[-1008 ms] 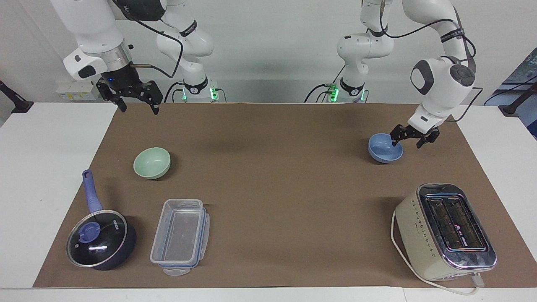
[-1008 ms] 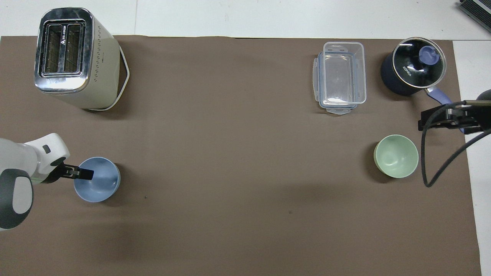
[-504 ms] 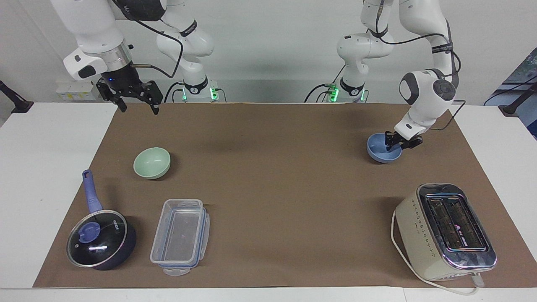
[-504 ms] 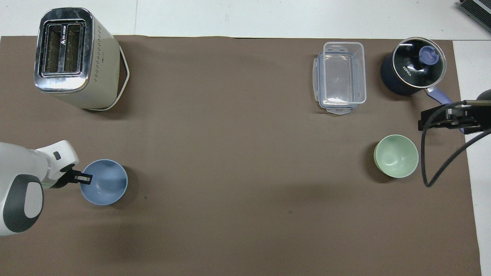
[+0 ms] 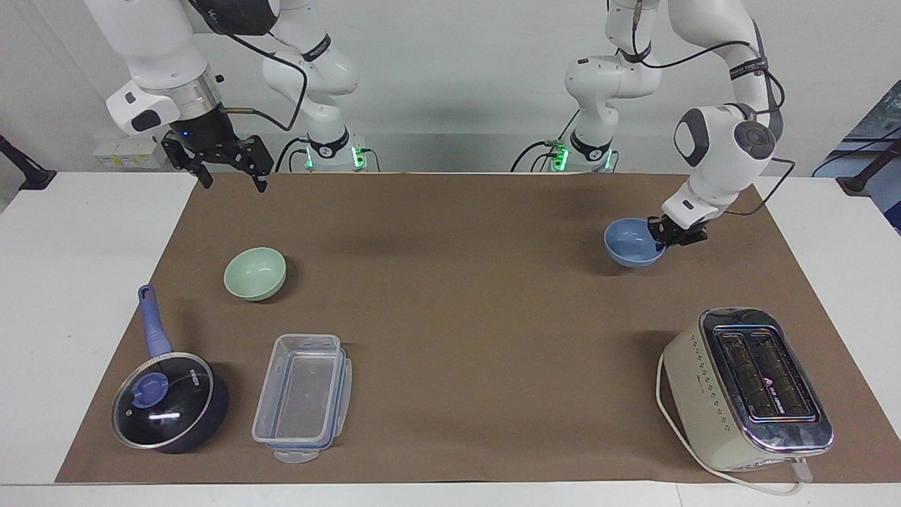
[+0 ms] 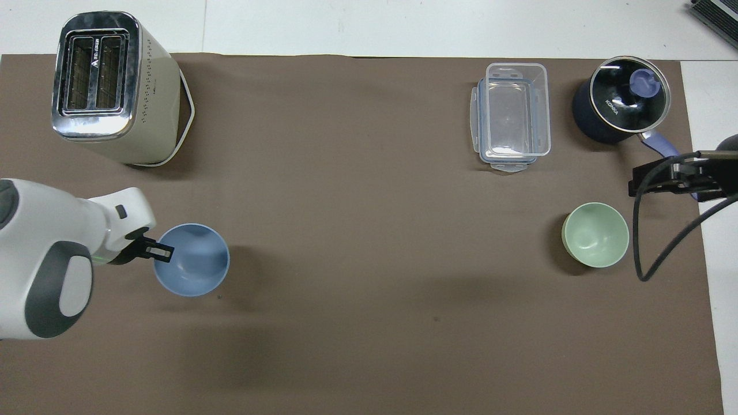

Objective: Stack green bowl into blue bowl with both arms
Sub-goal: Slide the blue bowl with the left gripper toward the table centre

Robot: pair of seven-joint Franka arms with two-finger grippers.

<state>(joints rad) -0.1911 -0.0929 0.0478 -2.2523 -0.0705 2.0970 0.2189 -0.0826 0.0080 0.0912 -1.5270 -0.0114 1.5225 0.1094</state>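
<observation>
Grippers come first, being nearest the robots. At the right arm's end of the tabletop [image 5: 450,422], the right gripper [image 5: 224,171] hangs in the air above the edge of the brown mat [image 5: 457,317], its fingers spread apart with nothing between them; this arm waits. At the left arm's end, the left gripper [image 5: 677,236] is clamped on the rim of the blue bowl [image 5: 632,241], one finger [image 6: 159,251] reaching inside the rim. The blue bowl is upright and lifted clear of the mat, with its shadow lying on the mat below it; it hangs over the mat nearer to the robots than the toaster.

Somewhat farther from the robots, toward the right arm's end, the green bowl [image 5: 255,272] sits upright on the mat, well apart from the blue bowl and untouched by either gripper.

Farther still, a dark pan [image 5: 171,412] with a glass lid and a blue handle stands near the mat's corner, with a clear plastic container [image 5: 303,396] just beside it toward the middle. At the left arm's end, a cream toaster [image 5: 746,391] stands at about the same distance, its cord looping round its base.
</observation>
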